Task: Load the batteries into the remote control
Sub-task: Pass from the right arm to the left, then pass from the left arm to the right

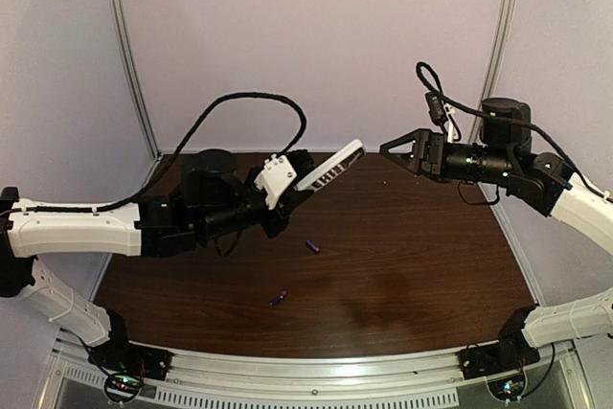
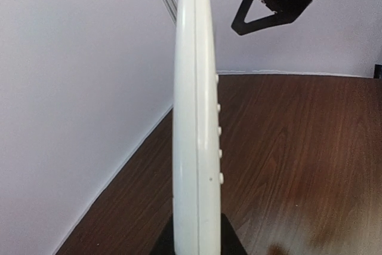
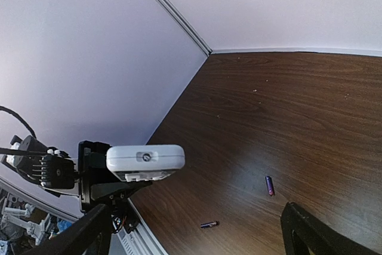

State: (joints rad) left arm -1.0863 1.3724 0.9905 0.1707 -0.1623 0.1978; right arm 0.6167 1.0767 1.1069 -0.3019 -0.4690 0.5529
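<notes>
Remote control (image 1: 330, 166): flat white slab with rows of dark buttons on its face, held in the air over the middle of the table (image 1: 431, 256), free end tilted toward 2 o'clock, lower end clamped in the left gripper (image 1: 295, 191). First battery (image 1: 312, 246), a tiny purple-blue cylinder, lies on the wood at 6 o'clock of the remote; second battery (image 1: 278, 298) lies at 7 o'clock of the first, apart from it. Right gripper (image 1: 388, 149): at 3 o'clock of the remote's tip, near but not touching, fingers spread wide, holding nothing.

Held aloft at a tilt: slim white remote control (image 1: 330, 169), dark buttons showing. Lying loose on the wood table (image 1: 431, 265), apart: two purple-blue batteries (image 1: 312, 246) (image 1: 278, 298).
</notes>
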